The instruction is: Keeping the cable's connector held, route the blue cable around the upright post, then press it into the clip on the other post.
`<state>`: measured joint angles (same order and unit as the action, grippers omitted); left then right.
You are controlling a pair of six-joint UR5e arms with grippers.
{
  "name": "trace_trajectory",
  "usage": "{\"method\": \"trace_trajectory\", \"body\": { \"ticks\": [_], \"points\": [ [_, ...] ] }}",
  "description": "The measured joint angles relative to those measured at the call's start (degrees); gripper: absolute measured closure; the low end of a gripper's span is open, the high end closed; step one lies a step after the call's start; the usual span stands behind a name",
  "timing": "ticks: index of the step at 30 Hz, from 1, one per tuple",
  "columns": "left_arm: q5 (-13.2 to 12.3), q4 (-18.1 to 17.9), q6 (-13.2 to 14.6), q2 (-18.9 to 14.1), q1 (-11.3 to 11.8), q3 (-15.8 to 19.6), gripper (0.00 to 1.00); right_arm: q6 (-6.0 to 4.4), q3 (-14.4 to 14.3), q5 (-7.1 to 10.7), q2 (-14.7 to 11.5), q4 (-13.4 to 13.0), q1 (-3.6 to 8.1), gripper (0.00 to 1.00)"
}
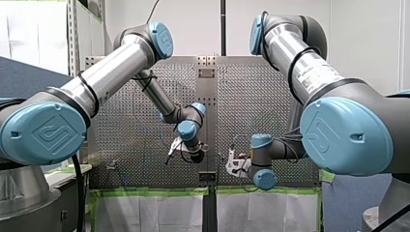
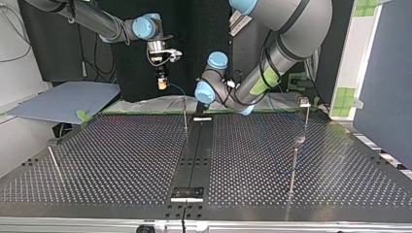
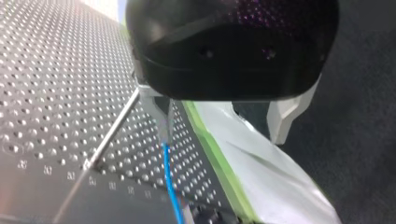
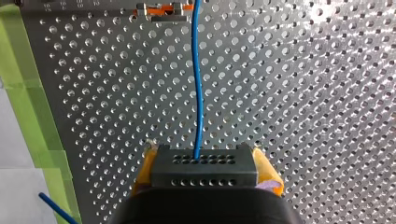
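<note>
My right gripper is clamped on the connector, a yellow pad at each side. The cable runs from it out over the table. In the top view the cable slants from that gripper toward the thin post at the far middle, and my left gripper sits just right of the post. Whether the left jaws pinch the cable I cannot tell (its wrist view shows the cable hanging under the gripper, no more). The clip stands well to the right, on the far side. As I judge the risks, a hard pull around the post could drag the connector from the pads. Slack could let the cable ride over the post's top or miss the clip.
</note>
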<state>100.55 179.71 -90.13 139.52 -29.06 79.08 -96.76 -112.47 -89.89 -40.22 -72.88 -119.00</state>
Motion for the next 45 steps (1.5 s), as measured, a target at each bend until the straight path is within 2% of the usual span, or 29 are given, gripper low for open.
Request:
{"method": "trace_trajectory", "body": {
  "ticks": [9,19,29,36,45],
  "points": [
    [-3.9,-1.1,-4.0,0.0,-0.3,0.0,0.0,0.07,0.0,0.6,0.0,0.1,-0.27,1.0],
    [-6.3,-3.6,-9.0,0.0,-0.5,0.0,0.0,0.14,0.0,0.7,0.0,0.2,-0.31,1.0],
    [-7.9,-3.9,-14.0,0.0,-0.9,0.0,0.0,0.16,0.0,0.75,0.0,0.2,-0.31,1.0],
    [-8.9,-4.0,-15.0,0.0,-1.5,0.0,0.0,0.34,0.0,0.76,0.0,0.5,-0.31,1.0],
    [-7.8,-4.1,-14.8,0.0,-2.0,0.0,0.0,0.5,0.0,0.76,0.0,0.5,-0.31,1.0]
  ]
}}
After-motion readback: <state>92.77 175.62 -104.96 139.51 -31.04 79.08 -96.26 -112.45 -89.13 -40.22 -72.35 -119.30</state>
